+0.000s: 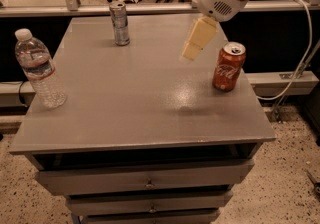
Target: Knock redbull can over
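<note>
The redbull can, slim and silver with blue patches, stands upright near the far edge of the grey table, left of centre. My gripper, with cream-coloured fingers pointing down and left, hangs in the air above the table's right-middle part. It is to the right of the redbull can and well apart from it, and holds nothing that I can see.
A red Coca-Cola can stands upright near the right edge, just right of my gripper. A clear plastic water bottle stands at the left edge. Drawers are below the tabletop. A white cable hangs at the right.
</note>
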You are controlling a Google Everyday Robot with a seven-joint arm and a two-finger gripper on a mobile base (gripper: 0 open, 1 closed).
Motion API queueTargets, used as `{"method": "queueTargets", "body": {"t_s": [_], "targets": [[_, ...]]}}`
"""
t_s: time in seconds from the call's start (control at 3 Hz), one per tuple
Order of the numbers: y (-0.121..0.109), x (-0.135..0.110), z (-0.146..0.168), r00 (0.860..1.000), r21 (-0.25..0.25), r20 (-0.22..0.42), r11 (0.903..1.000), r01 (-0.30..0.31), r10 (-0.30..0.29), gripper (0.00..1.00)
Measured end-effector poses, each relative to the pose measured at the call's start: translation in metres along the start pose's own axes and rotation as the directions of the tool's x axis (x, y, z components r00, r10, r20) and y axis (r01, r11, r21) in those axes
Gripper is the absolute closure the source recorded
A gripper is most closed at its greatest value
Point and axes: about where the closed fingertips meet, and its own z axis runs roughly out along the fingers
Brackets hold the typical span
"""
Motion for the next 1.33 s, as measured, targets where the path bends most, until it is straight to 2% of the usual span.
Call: {"method": "queueTargets", "body": {"t_s": [0.33, 0.67, 1.0, 1.33], "targets": [[-0.006, -0.013, 0.020, 0.998, -0.001, 0.064, 0.9999, -0.012, 0.012, 0.00], [-0.021, -0.042, 0.061, 0.985, -0.001, 0.168, 0.9995, -0.031, 0.031, 0.00], [-0.046, -0.080, 0.104, 0.954, 0.008, 0.291, 0.9971, -0.075, 0.070, 0.00], [-0.067, -0.114, 0.129, 0.915, 0.001, 0.388, 0.9923, -0.124, 0.114, 0.00]]}}
